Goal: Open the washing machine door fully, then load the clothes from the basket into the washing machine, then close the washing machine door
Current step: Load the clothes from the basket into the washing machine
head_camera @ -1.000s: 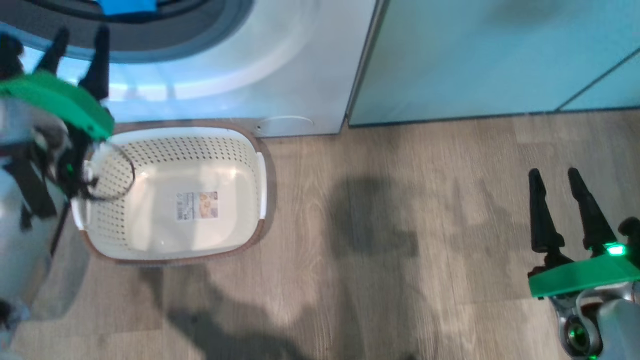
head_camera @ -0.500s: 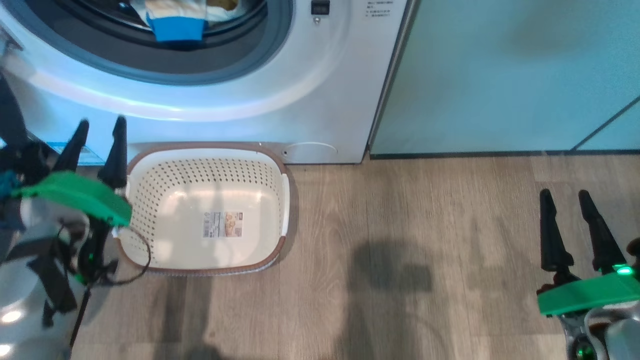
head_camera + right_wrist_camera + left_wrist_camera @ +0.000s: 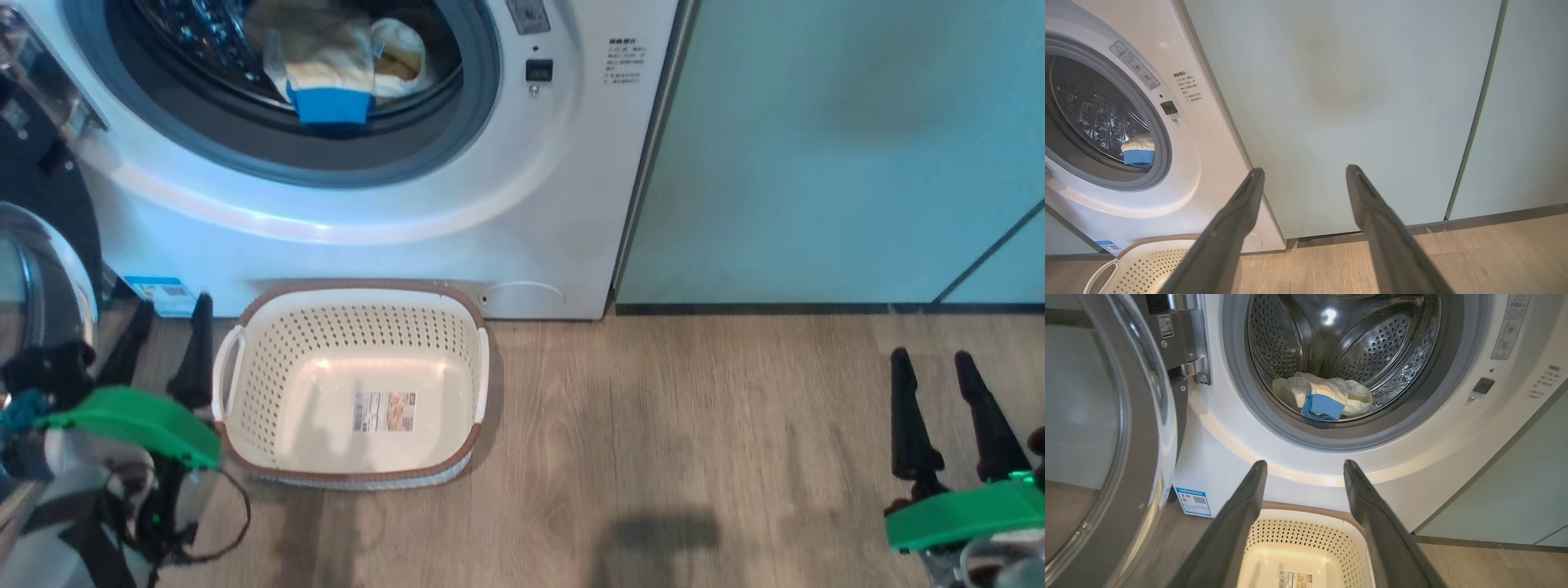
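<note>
The white washing machine (image 3: 457,204) stands with its door (image 3: 1106,457) swung wide open at the left. The pale yellow clothes (image 3: 335,57), one with a blue patch, lie in the steel drum (image 3: 1339,339); they show too in the left wrist view (image 3: 1327,396) and the right wrist view (image 3: 1139,149). On the floor before the machine sits the cream basket (image 3: 269,359), with nothing but its label inside. My left gripper (image 3: 167,314) is open just left of the basket. Over the floor far to the right, my right gripper (image 3: 931,367) is open with nothing between its fingers.
Pale green cabinet doors (image 3: 816,147) run along the wall right of the machine. Wood-look floor (image 3: 653,449) stretches between the basket and my right gripper. A blue sticker (image 3: 163,292) marks the machine's lower left corner.
The head camera has tilted up, bringing the drum and the clothes into the picture. My left gripper is still beside the basket.
</note>
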Available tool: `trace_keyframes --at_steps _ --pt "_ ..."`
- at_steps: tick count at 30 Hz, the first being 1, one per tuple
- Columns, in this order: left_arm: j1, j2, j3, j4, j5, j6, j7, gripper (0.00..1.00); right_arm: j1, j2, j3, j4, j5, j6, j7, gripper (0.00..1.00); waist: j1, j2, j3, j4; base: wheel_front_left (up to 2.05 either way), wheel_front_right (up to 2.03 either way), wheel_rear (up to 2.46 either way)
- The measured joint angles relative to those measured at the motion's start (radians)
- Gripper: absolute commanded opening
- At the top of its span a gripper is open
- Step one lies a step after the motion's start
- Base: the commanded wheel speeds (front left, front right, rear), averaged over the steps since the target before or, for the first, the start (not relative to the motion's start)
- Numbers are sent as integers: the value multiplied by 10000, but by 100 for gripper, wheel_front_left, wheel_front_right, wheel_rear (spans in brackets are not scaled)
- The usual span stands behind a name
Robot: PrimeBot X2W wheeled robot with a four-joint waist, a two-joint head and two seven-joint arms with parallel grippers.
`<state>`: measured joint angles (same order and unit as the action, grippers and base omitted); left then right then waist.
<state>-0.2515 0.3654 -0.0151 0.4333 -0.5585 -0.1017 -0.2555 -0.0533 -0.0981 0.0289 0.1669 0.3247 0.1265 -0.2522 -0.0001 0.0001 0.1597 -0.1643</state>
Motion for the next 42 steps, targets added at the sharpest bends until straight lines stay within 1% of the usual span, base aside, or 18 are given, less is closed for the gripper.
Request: trace_keyframes --at_steps 5,9,13,22,42 --pt "758 -330 470 -203 397 -111 0 100 310 0 6 0 -6 -2 0 100 0 0 -442 9 0 0 0" --pt "999 -518 673 -207 752 -201 0 100 567 -6 12 6 -6 -2 0 100 0 0 -802 57 0 0 0" --pt "1058 -525 796 -205 911 -270 0 100 702 -33 17 2 -6 -2 0 100 0 0 -971 96 0 0 0" --pt "1299 -535 878 -259 1011 -280 0 100 877 -63 12 -2 -6 -2 0 100 0 0 -1174 41 0 0 0" --pt "1445 -541 840 -380 1011 -280 2 100 977 -67 15 6 -4 -2 0 100 1 0 -1203 99 0 0 0"
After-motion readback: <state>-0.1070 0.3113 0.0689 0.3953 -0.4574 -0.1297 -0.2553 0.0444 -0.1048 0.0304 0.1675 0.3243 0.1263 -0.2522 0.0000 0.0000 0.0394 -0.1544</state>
